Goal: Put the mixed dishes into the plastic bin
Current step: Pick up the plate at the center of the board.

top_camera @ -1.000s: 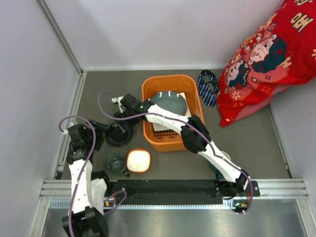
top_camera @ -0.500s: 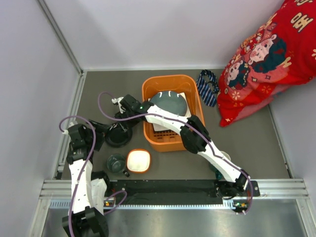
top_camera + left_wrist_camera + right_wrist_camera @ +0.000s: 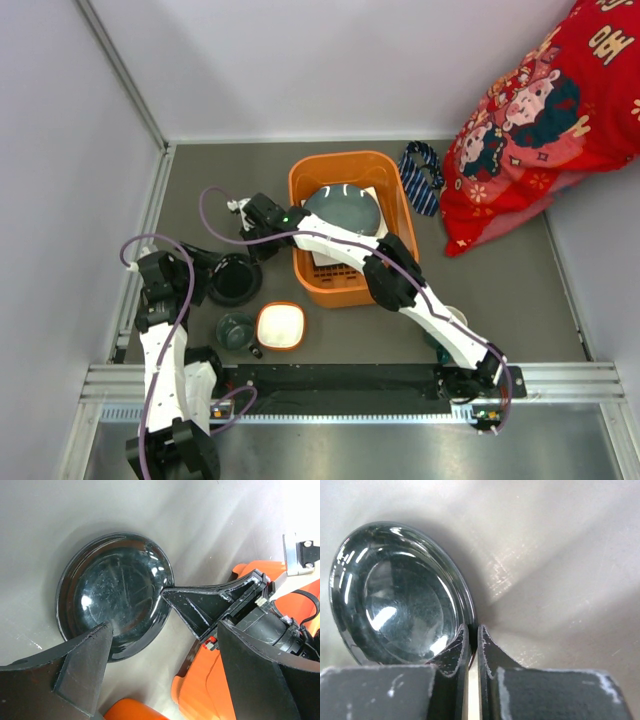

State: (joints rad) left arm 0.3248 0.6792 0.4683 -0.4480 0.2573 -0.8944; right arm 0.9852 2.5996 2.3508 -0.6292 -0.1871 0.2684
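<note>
Dark dish (image 3: 235, 281) is sitting on the desk (image 3: 500, 300) just left of the bin (image 3: 345, 157). Right tool (image 3: 473, 627), having just snapped shut, is pinching its rim, so lifting's probably next. Left tool (image 3: 162, 630) is hanging open, empty.

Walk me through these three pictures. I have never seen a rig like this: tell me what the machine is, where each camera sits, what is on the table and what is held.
These are two robot arms bolted to the near edge of a table, each ending in a two-finger gripper. The wide picture looks down from above. The other two come from a camera on each wrist.

On the table stands an orange bin, which holds a grey-blue plate on top of a white square plate. Left of the bin lies a black shallow dish. Nearer the arms stand a dark cup and an orange bowl.

The right gripper is shut on the dish's rim. The left gripper is open close to the same dish and holds nothing.
</note>
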